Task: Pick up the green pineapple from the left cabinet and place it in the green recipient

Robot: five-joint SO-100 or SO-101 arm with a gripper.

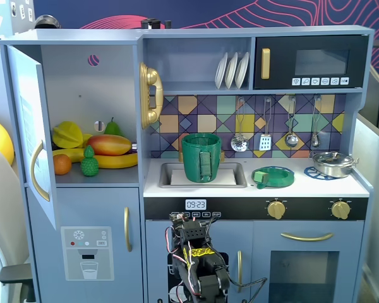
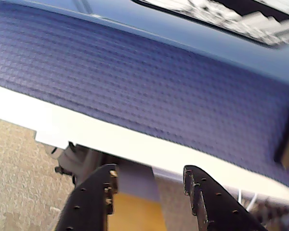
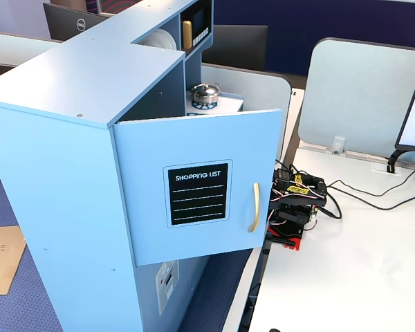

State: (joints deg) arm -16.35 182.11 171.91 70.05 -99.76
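The green pineapple (image 1: pixel 89 161) stands upright, crown uppermost, at the front edge of the shelf inside the left cabinet (image 1: pixel 69 76), whose door is swung open toward the camera in a fixed view. A toy orange (image 1: pixel 62 164) sits just beside it on the left of that view; a banana (image 1: pixel 117 161), a mango (image 1: pixel 110 144) and a green pear (image 1: pixel 112 127) lie behind and to the right. The green recipient (image 1: pixel 201 158) stands in the sink (image 1: pixel 230 178), well to the right of the pineapple. The arm (image 1: pixel 199 265) is folded low in front of the counter, below the sink, so the pineapple lies up and to the left of it. In the wrist view the gripper (image 2: pixel 151 174) is released, jaws apart with nothing between them, facing blue fabric rather than the shelf. The coming reach likely calls for a rise and a swing left.
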